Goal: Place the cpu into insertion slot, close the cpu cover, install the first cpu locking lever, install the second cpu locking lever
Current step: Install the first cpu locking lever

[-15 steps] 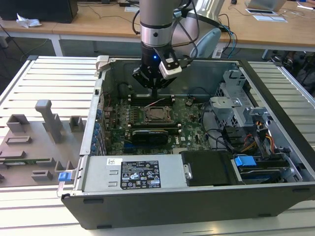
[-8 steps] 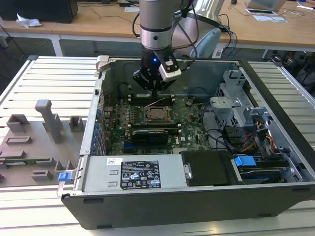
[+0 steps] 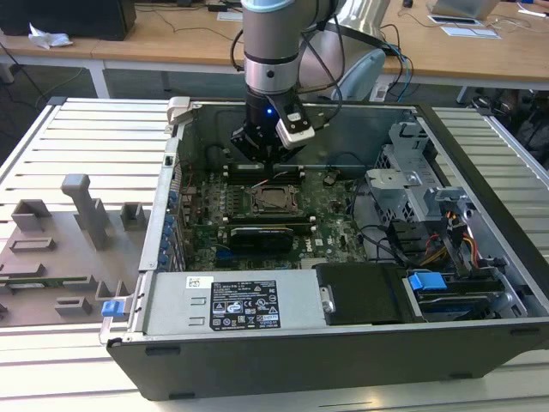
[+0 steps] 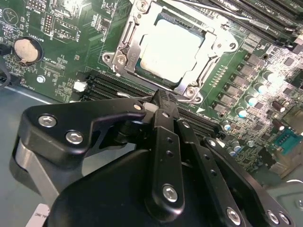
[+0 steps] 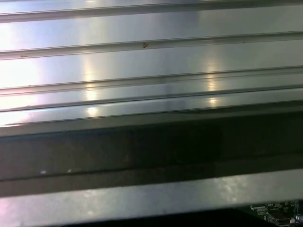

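In the second wrist view the cpu (image 4: 169, 47) lies flat in its socket on the green motherboard. The silver cpu cover (image 4: 127, 45) is down around it as a frame. A thin wire locking lever (image 4: 213, 10) runs along one side of the socket. My gripper (image 4: 163, 101) has its black fingers pressed together, with the tip at the socket's edge next to a thin wire (image 4: 135, 98); I cannot tell whether they pinch it. In the exterior view the gripper (image 3: 262, 154) hangs inside the open case just behind the socket (image 3: 274, 199).
The case walls (image 3: 171, 197) surround the board. Drive cages and cables (image 3: 429, 232) fill the exterior view's right, and a silver-grey power supply (image 3: 257, 305) sits at the front. Grey fixtures (image 3: 81, 223) stand on the ribbed table (image 5: 142, 61) to the exterior view's left. Memory slots (image 4: 102, 85) lie beside the socket.
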Robot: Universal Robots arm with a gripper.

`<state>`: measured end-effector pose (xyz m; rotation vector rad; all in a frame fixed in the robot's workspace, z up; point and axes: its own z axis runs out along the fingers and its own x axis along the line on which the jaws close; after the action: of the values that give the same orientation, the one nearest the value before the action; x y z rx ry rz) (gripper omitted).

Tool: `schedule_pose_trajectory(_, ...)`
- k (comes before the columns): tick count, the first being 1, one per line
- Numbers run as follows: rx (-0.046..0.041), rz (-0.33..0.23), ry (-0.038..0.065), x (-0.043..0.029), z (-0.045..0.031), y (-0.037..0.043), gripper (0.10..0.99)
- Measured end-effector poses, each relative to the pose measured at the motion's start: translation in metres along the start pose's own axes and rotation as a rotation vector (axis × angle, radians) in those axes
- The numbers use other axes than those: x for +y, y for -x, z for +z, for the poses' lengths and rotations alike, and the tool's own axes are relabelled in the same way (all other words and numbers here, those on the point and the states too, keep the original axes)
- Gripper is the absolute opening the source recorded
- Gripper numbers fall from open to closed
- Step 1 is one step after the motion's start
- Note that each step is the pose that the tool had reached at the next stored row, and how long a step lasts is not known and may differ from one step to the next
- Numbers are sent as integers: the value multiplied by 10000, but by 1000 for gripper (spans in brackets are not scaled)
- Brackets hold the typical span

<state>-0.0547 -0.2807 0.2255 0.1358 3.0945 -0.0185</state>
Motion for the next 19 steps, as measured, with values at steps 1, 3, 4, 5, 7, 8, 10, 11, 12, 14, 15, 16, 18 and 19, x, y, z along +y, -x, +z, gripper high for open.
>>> schedule_pose_trajectory(1, 2, 0, 9, -1, 1, -9, 106)
schedule_pose_trajectory(3, 6, 1, 59, -3, 3, -35, 106)
schedule_pose_trajectory(4, 7, 1, 81, -4, 5, -47, 106)
schedule_pose_trajectory(5, 6, -2, 93, -4, 9, -54, 106)
schedule_pose_trajectory(7, 8, -67, 99, -2, 29, -65, 106)
schedule_pose_trajectory(8, 8, -85, 99, 1, 35, -66, 106)
schedule_pose_trajectory(10, 7, -149, 102, 35, 54, -69, 106)
schedule_pose_trajectory(11, 7, -157, 103, 52, 63, -58, 106)
schedule_pose_trajectory(12, 8, -158, 103, 58, 71, -42, 106)
schedule_pose_trajectory(14, 8, -159, 103, 62, 80, -16, 106)
schedule_pose_trajectory(15, 10, -160, 102, 65, 88, 10, 106)
schedule_pose_trajectory(16, 12, -159, 102, 68, 100, 46, 106)
schedule_pose_trajectory(18, 15, -160, 100, 72, 114, 87, 106)
schedule_pose_trajectory(19, 15, -161, 101, 73, 121, 101, 106)
